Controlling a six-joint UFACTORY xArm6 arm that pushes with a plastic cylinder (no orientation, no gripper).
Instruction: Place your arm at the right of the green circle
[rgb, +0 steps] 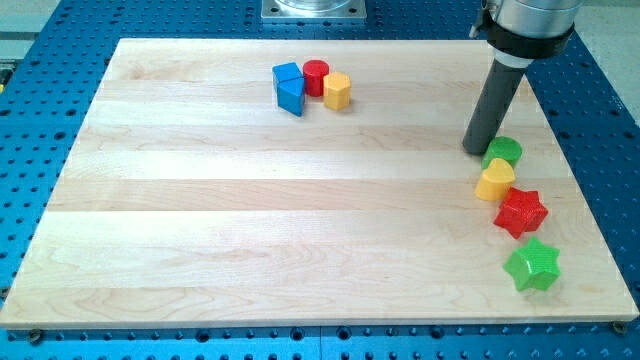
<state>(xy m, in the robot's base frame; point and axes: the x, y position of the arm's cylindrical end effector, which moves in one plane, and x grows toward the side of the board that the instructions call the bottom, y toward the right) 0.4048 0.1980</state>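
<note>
The green circle (504, 151) is a small round block near the board's right edge. My tip (477, 150) rests on the board just left of it, almost touching. A yellow heart (494, 182) lies right below the green circle, touching it. A red star (521, 212) sits below and right of the heart, and a green star (532, 265) lies lower still.
Near the view's top centre sit a blue block (289, 88), a red circle (316, 76) and a yellow block (337, 91) in a tight cluster. The wooden board (250, 220) ends close to the right of the green circle, on a blue perforated table (610, 120).
</note>
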